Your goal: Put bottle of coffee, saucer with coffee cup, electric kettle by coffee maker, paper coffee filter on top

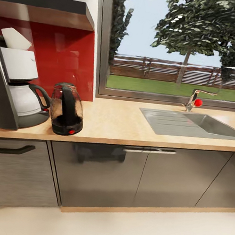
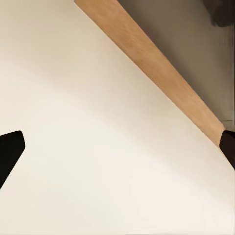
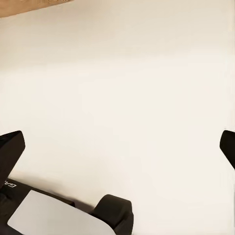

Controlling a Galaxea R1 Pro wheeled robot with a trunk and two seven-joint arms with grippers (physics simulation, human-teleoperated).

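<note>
A kitchen seen from the robot's head, facing a long wood-topped bench [image 1: 131, 125] with dark cabinet fronts. At far left, under the black shelf [image 1: 43, 2], stands the coffee maker [image 1: 10, 85], near the bench's front edge. A pale, folded-looking piece, probably the filter [image 1: 14, 39], sits on its top, where the task wants it. Just beside it, to the right, stands the kettle [image 1: 66, 109], upright and close but seemingly not touching, so it counts as next to the machine. Further right a steel sink [image 1: 194, 124] lies under the window. The bottle, saucer and cup remain to be found.

The left end effector [image 2: 117, 147] hangs spread and empty over pale floor [image 2: 88, 122]; the right end effector [image 3: 117, 147] likewise, idle while the robot travels.
</note>
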